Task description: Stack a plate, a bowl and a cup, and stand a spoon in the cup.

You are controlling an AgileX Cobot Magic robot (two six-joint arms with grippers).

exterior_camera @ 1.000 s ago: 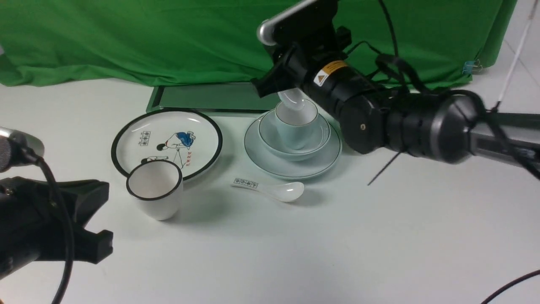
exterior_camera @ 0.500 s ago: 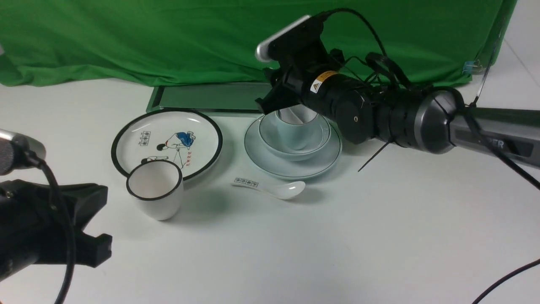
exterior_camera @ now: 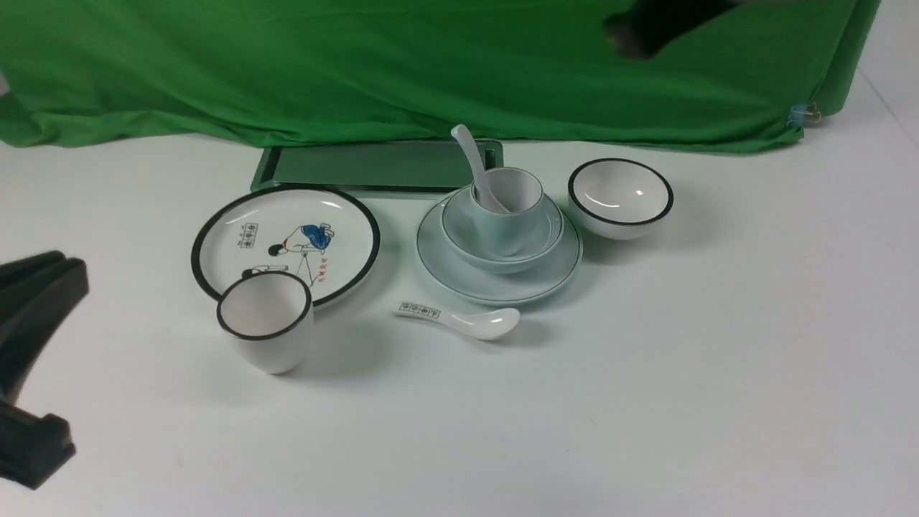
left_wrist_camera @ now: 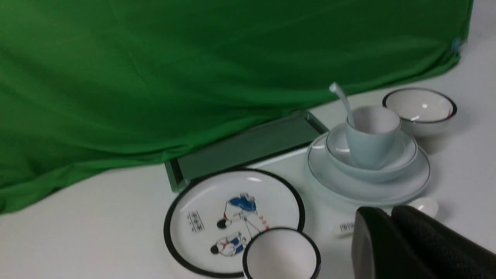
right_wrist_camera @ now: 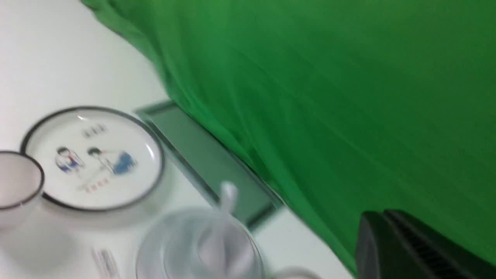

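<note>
Risk: spoon point(exterior_camera: 470, 154) is leaned on cup point(exterior_camera: 502, 231) rim; cup could be tipped by a nudge. Left gripper point(left_wrist_camera: 390, 212) and right gripper point(right_wrist_camera: 382, 215) are clenched, empty.

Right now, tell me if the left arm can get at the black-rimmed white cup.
Probably yes. The left gripper sits shut at the robot's left, the black-rimmed cup stands nearest that side, and nothing shows between them. The jaws would have to open first.
</note>
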